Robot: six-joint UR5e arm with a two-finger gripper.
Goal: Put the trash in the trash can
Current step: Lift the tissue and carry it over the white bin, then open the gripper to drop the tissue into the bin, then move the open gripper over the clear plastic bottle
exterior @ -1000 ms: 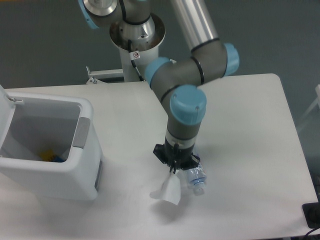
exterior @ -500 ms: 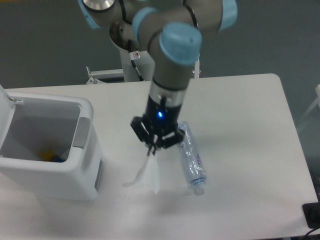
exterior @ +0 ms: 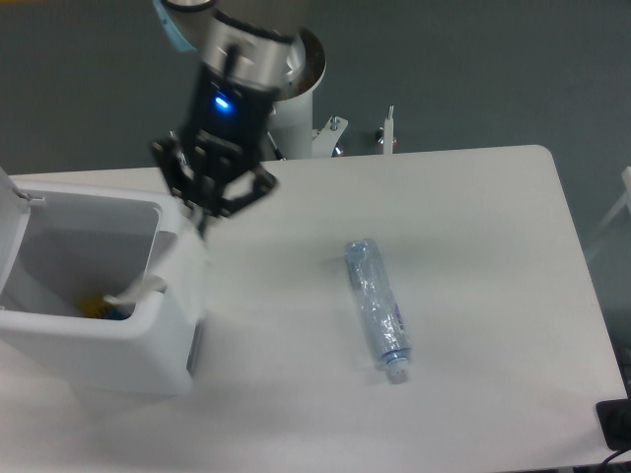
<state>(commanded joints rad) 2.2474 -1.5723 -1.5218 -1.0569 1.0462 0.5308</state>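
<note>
My gripper (exterior: 204, 219) is high over the right rim of the white trash can (exterior: 69, 340), whose lid is open at the left. It is shut on the white paper packet (exterior: 158, 281). The packet hangs down from the fingers in front of the can's right wall, and its lower corner reaches over the opening. The clear plastic bottle (exterior: 378, 307) with blue print and a white cap lies on its side on the table at centre right, far from the gripper.
Something yellow and blue (exterior: 99, 307) lies at the bottom of the can. The arm's base column (exterior: 296, 108) stands at the table's back edge. A dark object (exterior: 616, 424) sits at the front right corner.
The gripper has carried the paper packet up and to the left, from beside the bottle to the trash can's right rim. The bottle has stayed on the table.
</note>
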